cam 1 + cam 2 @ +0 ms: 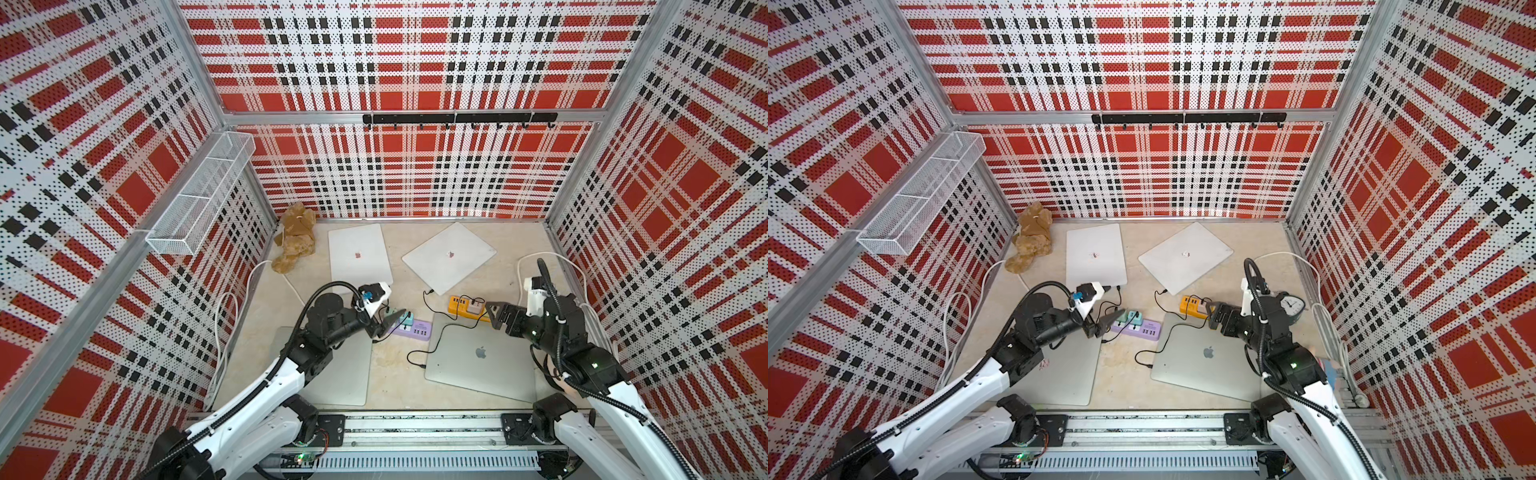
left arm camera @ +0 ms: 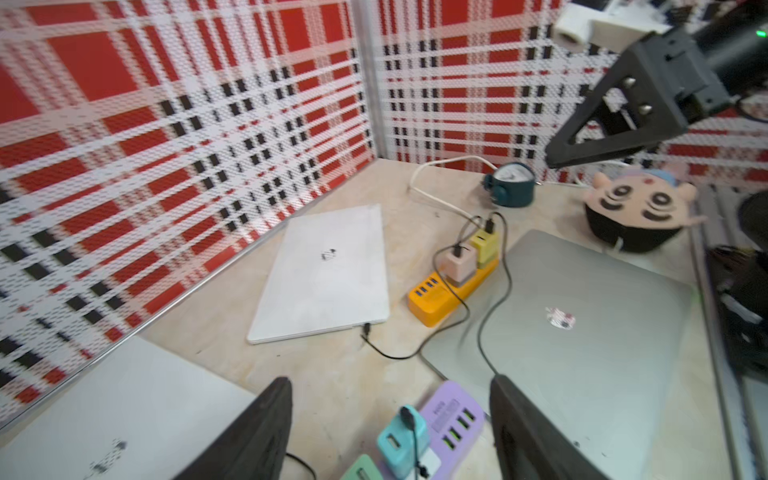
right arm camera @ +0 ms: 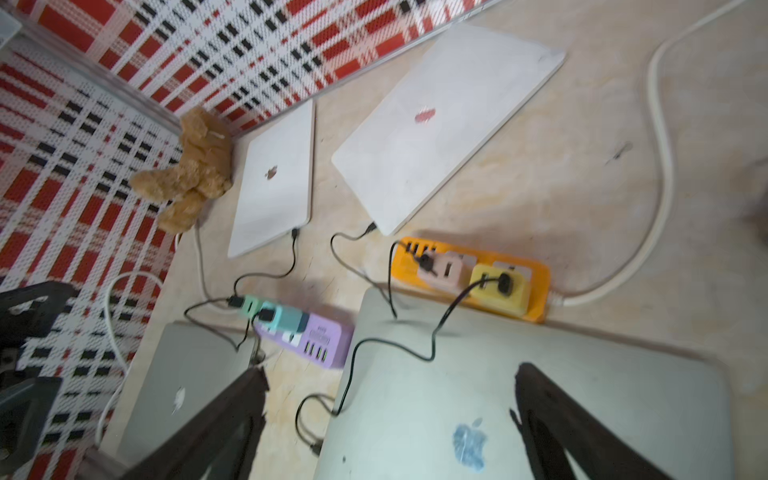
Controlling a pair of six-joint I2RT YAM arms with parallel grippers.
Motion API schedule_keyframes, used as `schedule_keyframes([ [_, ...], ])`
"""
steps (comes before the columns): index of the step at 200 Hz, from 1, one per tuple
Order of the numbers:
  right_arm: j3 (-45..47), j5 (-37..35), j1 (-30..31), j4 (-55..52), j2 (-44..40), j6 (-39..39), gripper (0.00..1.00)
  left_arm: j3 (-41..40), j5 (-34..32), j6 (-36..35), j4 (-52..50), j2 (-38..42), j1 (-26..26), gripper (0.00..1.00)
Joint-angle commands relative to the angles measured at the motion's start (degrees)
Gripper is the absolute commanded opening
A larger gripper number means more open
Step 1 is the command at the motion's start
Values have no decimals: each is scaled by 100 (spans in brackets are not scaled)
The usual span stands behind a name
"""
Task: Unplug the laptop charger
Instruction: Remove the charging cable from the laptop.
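Observation:
A purple power strip [image 1: 415, 330] [image 2: 453, 415] carries a teal charger [image 2: 401, 440] [image 3: 286, 320] and a green charger [image 2: 361, 469]. My left gripper [image 1: 395, 318] [image 2: 390, 380] hovers well above them, open, with the teal charger untouched. An orange power strip [image 1: 459, 305] [image 3: 536, 274] holds a pink charger [image 3: 442, 270] and a yellow charger [image 3: 498, 286]. Black cables run from them to the laptops. My right gripper [image 1: 490, 309] [image 3: 389, 370] is open above the near right silver laptop [image 1: 482, 361], holding nothing.
Two white laptops [image 1: 359, 253] [image 1: 449, 257] lie at the back, and another silver laptop [image 1: 345, 374] lies under my left arm. A teddy bear [image 1: 295, 241] sits in the back left corner. A teal clock [image 2: 509, 185] and a plush head [image 2: 636, 212] stand at the right. A mesh basket [image 1: 199, 195] hangs on the left wall.

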State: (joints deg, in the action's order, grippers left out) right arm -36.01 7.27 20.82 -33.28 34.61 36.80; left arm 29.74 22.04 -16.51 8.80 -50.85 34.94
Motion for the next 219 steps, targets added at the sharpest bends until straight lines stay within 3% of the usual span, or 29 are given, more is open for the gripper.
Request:
schedule_keyframes([
  [1, 361, 691, 216, -336, -225, 448, 93, -122, 46, -714, -489, 100, 513, 74],
  [47, 940, 1064, 657, -105, -463, 813, 86, -41, -156, -898, -809, -387, 1199, 64],
  [95, 1630, 1014, 1199, 617, -561, 1263, 86, 2, -260, -1626, -1276, -1026, 1358, 61],
  [150, 2236, 1110, 1674, 1601, -23, 1585, 78, 111, -376, -2092, -1354, -1626, 1533, 57],
  [181, 2176, 1126, 1800, 1690, 528, 1533, 74, 164, -261, -2257, -1418, -1905, 1672, 50],
  [219, 2377, 1301, 1894, 1878, 491, 1592, 66, 257, -567, -2447, -1416, -2271, 1977, 44],
])
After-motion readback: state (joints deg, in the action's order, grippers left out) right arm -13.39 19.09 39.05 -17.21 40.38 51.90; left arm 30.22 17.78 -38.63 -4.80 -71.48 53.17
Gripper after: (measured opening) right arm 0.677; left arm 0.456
